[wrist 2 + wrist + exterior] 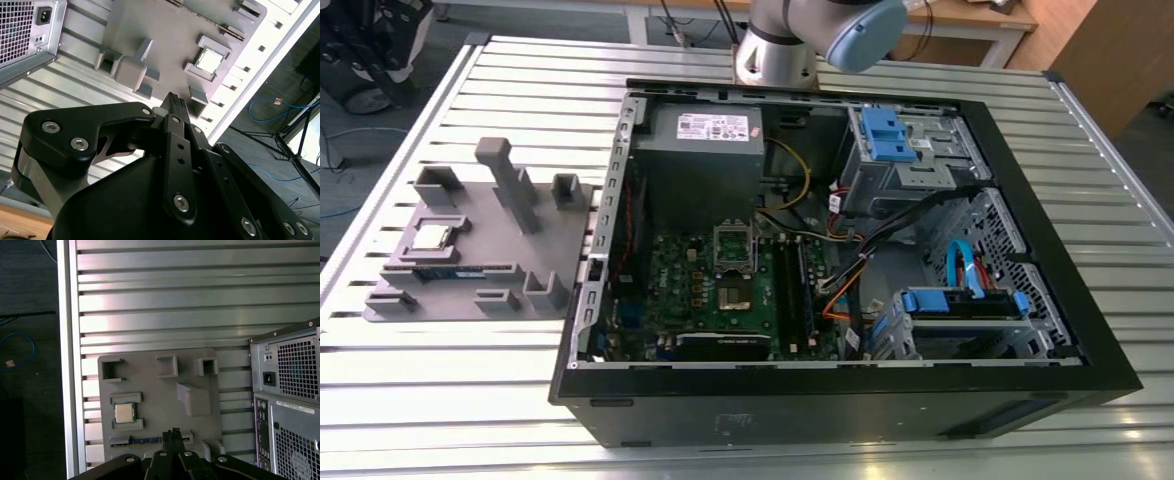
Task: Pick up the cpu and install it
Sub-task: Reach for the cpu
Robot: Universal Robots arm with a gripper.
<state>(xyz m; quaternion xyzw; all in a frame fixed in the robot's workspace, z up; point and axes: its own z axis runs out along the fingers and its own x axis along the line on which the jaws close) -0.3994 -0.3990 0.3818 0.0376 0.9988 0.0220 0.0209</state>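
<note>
First wrist view: my pincer (172, 432) has its two fingers pressed together, with nothing between them. It hangs over the edge of the grey tray (150, 375). The cpu (124, 413) lies flat in its little pocket on that tray, near my fingertips, ahead and off to one side, lower than me. I am not touching it. I think the job now is reaching it. To do that well, I should line up right over it and grip only its edges. I count one cpu, one green memory stick (145, 440), one tray, one computer case (290, 405), one desk (150, 300).
</note>
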